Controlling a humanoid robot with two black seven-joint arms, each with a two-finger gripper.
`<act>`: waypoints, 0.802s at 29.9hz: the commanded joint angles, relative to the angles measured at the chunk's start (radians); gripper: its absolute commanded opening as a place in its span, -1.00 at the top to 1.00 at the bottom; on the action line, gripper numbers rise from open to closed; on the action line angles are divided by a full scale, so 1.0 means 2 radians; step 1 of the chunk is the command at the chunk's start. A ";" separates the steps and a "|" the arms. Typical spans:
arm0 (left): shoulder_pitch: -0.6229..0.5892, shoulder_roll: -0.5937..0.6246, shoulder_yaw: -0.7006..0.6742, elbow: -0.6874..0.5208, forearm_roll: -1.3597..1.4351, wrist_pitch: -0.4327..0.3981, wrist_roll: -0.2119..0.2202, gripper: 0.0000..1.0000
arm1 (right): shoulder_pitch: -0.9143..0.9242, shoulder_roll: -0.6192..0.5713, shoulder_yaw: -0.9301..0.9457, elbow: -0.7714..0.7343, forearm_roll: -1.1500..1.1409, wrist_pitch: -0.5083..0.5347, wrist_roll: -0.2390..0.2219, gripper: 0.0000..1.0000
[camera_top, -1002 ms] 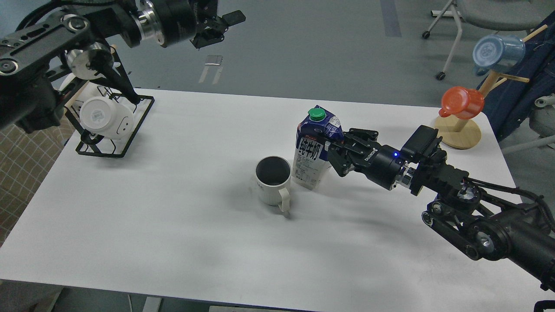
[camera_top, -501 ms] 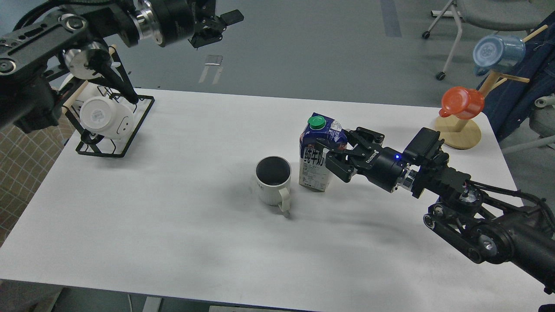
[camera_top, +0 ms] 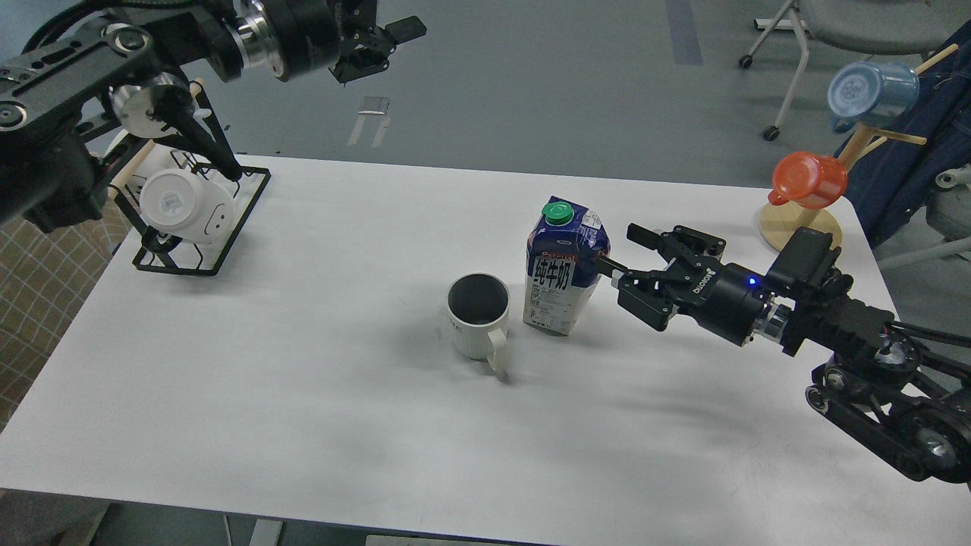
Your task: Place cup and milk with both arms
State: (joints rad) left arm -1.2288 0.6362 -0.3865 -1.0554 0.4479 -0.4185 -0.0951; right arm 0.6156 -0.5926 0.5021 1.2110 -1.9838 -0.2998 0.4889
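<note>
Right gripper (camera_top: 623, 249) no longer clamped on milk carton (camera_top: 564, 267); fingers now spread, drawn back to carton's right, near finger tip just beside carton edge. Right arm pulled back toward right table edge. Carton, tilted a second ago, now upright on table (camera_top: 303, 394), shifted slightly right, just beside mug (camera_top: 478, 315).

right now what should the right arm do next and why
Probably pull the right gripper straight back toward the table's right edge. Its fingers are open and hold nothing, and the milk stands upright on its own beside the cup. One fingertip is very close to the carton's side, so a sideways swing might tip it. The left gripper is raised, well clear.
</note>
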 commanded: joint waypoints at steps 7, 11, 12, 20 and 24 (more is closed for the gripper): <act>-0.001 0.003 -0.002 0.000 -0.001 0.000 0.001 -0.94 | -0.018 -0.183 0.023 0.150 0.115 0.004 0.000 -0.51; 0.000 0.000 -0.014 0.000 0.000 0.003 0.001 -0.95 | -0.004 -0.219 0.077 0.148 0.254 0.061 0.000 -0.52; 0.001 -0.001 -0.020 0.000 0.001 0.004 0.002 -0.96 | 0.011 -0.221 0.097 0.143 0.300 0.096 0.000 -0.52; 0.012 -0.006 -0.035 0.008 -0.005 0.007 -0.002 -0.96 | 0.118 -0.163 0.129 0.008 0.489 0.189 0.000 -1.00; 0.015 -0.013 -0.038 0.024 -0.008 0.011 -0.002 -0.96 | 0.172 -0.086 0.129 -0.079 0.498 0.206 0.000 -1.00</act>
State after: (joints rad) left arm -1.2048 0.6226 -0.4567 -1.0334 0.4359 -0.4040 -0.0999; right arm 0.8834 -0.8735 0.7602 1.1780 -1.0085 0.0936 0.4885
